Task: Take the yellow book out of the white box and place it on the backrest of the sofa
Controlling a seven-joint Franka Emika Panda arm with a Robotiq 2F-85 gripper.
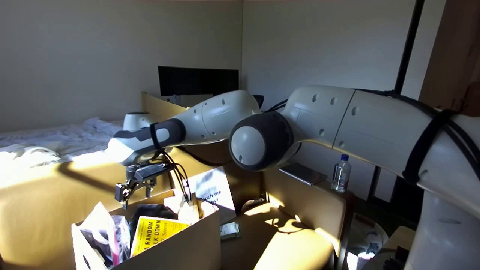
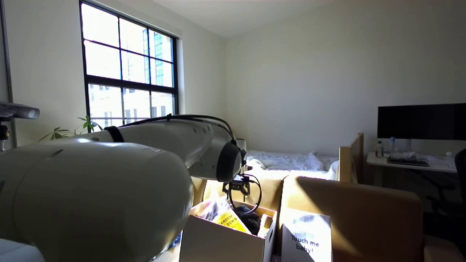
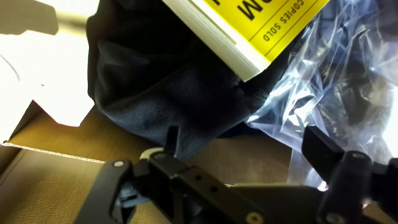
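The yellow book point(image 1: 155, 232) leans among other things inside the white box point(image 1: 187, 247). Both also show in an exterior view, the book point(image 2: 230, 221) above the box's front wall point(image 2: 222, 240). In the wrist view the book's corner point(image 3: 264, 28) is at the top, cover and page edges visible. My gripper point(image 1: 137, 198) is above the box's far side, close to the sofa's back panel point(image 1: 33, 210). In the wrist view my gripper point(image 3: 242, 137) is open, its fingers wide apart with nothing between them, and apart from the book. The sofa's back also shows in an exterior view point(image 2: 364, 207).
A dark cloth point(image 3: 174, 90) and a clear plastic bag point(image 3: 311, 93) lie beside the book. A white sign point(image 1: 213, 191) stands by the box. A bottle point(image 1: 341, 174) and a flat dark device point(image 1: 303, 173) rest on the sofa's arm. A bed point(image 1: 75, 138) is behind the sofa.
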